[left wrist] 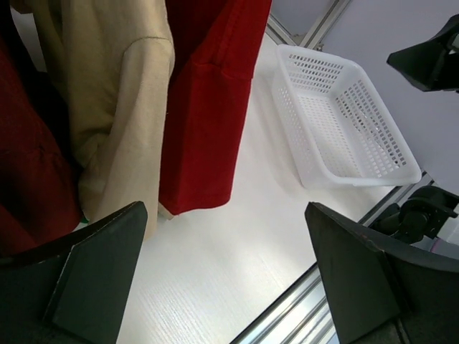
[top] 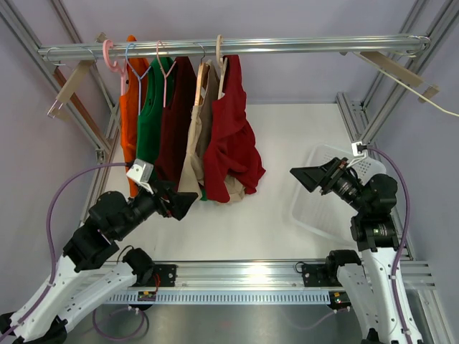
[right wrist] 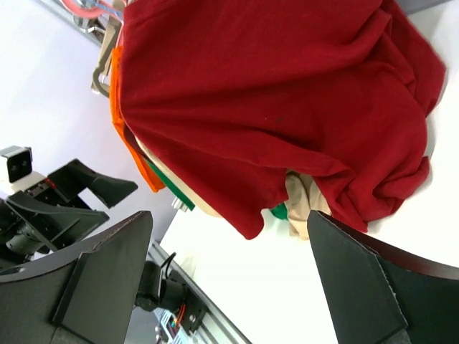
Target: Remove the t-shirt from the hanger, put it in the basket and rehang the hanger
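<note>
Red t-shirt (top: 231, 140) hangs on a wooden hanger (top: 219, 54) from the rail (top: 301, 45) across the top of the overhead frame, at the right end of the row of clothes. Its lower part is bunched and sags toward the white table (top: 287, 129). To its left on the rail hang a tan shirt (top: 193, 143), then maroon (top: 178, 107), green (top: 149, 122) and orange (top: 129, 115) ones.

Left gripper (top: 183, 205) sits at lower left of centre, just below the tan shirt's hem. Its fingers are spread wide with nothing between them; its wrist view shows the tan and red hems just ahead.

Right gripper (top: 304, 177) is at middle right, above the left edge of a white basket (top: 310, 209), pointing toward the red t-shirt but well apart from it. Its fingers are also spread wide and hold nothing.
</note>
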Available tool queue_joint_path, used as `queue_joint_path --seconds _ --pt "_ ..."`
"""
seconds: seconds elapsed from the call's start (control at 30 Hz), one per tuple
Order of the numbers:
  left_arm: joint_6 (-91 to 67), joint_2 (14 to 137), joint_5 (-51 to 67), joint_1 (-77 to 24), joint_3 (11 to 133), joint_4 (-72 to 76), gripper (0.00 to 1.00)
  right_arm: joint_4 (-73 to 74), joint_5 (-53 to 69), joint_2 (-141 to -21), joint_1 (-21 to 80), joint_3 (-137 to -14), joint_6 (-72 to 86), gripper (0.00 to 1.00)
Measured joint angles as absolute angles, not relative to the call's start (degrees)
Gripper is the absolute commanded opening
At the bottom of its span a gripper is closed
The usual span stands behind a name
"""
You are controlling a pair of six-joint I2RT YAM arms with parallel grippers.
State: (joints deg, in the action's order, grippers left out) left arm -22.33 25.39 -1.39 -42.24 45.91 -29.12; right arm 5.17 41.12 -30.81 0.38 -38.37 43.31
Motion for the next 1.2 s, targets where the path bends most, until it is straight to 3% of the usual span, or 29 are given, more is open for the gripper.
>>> queue_joint_path --seconds 0.13,0.3,0.4,0.47,0.53,0.97,1.2 --pt "-22.5 25.8 0.8 -42.2 46.9 -28.7 0.99 4.7 38.7 -33.4 6.9 -38.8 42.6 0.85" --pt "-22.4 34.8 4.0 -42.3 58.9 -28.8 0.99 5.3 29.4 -38.7 22.1 -41.5 38.8 0.81" --pt "-22.1 43.0 5.3 -42.6 69.8 -27.7 0.86 6.2 24.9 -40.0 26.1 -42.1 36.5 0.80" --pt "-21.3 47.8 4.7 -43.8 75.9 -26.8 0.71 6.8 22.4 -39.9 26.7 -42.1 35.3 0.79" --pt "-19.4 54.0 2.9 -45.8 83.1 -26.5 0.69 7.4 20.0 -39.5 26.9 -42.1 34.0 0.79" --pt "-3.9 93.1 -21.7 -48.1 119.4 -32.1 0.65 12.4 17.1 -34.3 27.1 -42.0 29.8 0.79" --pt "1.7 101.5 -29.2 -48.1 128.2 -33.9 0.60 13.2 18.0 -31.8 27.2 -41.4 29.7 0.79"
